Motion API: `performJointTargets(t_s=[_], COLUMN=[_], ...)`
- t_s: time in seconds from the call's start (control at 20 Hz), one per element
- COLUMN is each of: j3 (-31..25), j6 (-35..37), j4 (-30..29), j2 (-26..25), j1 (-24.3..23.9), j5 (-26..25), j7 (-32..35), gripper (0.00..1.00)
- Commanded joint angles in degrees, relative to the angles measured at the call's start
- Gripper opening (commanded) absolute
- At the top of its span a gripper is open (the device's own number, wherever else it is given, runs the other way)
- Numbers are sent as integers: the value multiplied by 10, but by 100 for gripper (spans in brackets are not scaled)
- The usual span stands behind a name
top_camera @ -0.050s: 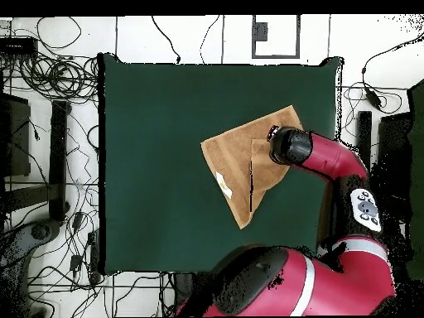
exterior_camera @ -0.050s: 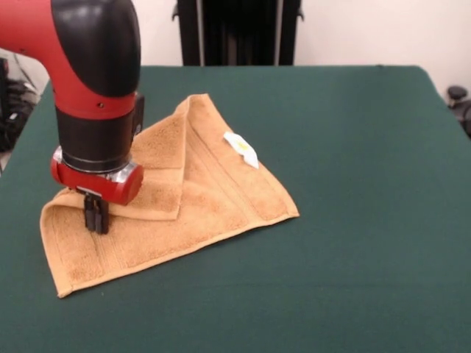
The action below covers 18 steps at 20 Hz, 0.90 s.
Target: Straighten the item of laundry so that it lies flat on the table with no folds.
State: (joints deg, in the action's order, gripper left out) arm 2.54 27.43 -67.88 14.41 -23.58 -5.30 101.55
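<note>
The item of laundry [exterior_camera @ -0.050s: 213, 198], a tan-orange towel, lies on the left half of the green table [exterior_camera @ -0.050s: 353, 147]. One flap is folded over its top, and the white care tag [exterior_camera @ -0.050s: 241, 148] faces up near its far edge. My gripper [exterior_camera @ -0.050s: 96, 228] stands upright at the towel's left end, by the folded flap's corner. Its black fingers are pressed together with their tips down in the cloth. In the overhead view the towel [top_camera @ -0.050s: 236, 157] sits right of the table's [top_camera @ -0.050s: 149, 149] middle, and the arm's wrist [top_camera @ -0.050s: 290, 145] covers its right part and hides the fingers.
The arm [top_camera @ -0.050s: 331, 166] reaches in over the table's edge beside the towel. Cables and dark equipment [top_camera @ -0.050s: 50, 149] lie on the floor around the table. A black stand [exterior_camera @ -0.050s: 235, 29] rises behind the table's far edge.
</note>
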Motion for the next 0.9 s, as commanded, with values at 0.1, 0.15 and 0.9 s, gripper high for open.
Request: performJointTargets(t_s=[0.1,0.15,0.9], j3=[-80,-84,-90], j6=[236,258,461], j4=[-27,-16,51], j2=[-62,-67,-100], j1=[6,3,-4], j5=[38,40,50], j7=[0,-8,-35], gripper=[0,0,0])
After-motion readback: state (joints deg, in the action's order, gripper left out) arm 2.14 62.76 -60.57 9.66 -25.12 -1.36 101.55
